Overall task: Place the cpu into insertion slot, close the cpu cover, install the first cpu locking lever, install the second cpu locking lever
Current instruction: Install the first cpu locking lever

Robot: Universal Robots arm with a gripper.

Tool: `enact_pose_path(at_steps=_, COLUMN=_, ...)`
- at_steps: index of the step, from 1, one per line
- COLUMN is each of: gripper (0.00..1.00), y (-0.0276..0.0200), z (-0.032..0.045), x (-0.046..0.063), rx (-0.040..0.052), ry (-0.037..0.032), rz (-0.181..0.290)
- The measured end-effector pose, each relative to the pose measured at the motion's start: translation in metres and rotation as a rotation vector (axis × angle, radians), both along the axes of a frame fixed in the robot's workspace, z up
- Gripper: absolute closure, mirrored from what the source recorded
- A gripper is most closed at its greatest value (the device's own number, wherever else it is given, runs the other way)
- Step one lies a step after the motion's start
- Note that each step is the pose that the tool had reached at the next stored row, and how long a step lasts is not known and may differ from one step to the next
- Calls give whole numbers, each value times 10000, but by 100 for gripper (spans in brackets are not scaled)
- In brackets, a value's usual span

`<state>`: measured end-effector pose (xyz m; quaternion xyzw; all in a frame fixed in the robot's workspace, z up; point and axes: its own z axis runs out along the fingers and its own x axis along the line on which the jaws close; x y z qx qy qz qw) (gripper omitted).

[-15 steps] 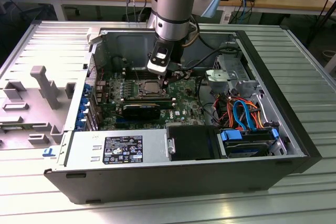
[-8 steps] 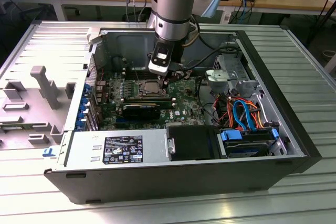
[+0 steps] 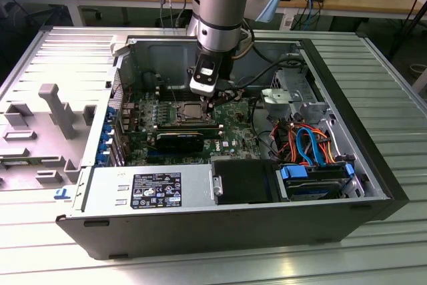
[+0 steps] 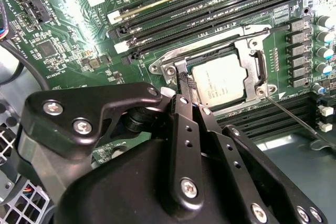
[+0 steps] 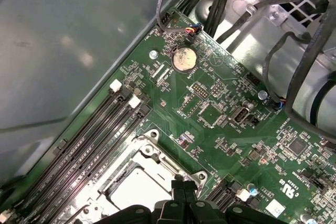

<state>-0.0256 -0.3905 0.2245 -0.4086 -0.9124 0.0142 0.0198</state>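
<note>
Your open computer case lies on a ribbed metal table, with workbenches behind. The cpu sits in the insertion slot near the middle of the green board, toward the case's far wall, and the cpu cover lies down around it. The gripper, fingers drawn together with nothing visible between them, has its tip at a corner of the cover. One thin locking lever juts free beside the socket, so I judge the lever step is in hand. It calls for a short, well-aimed push. Memory slots flank the socket closely and cables crowd the exterior view's right. The room above is open.
</note>
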Motion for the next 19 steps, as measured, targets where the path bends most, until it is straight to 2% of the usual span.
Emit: enact_pose_path(at_steps=19, gripper=89, y=0, z=-2, x=0, rx=-5, ry=0, rz=822)
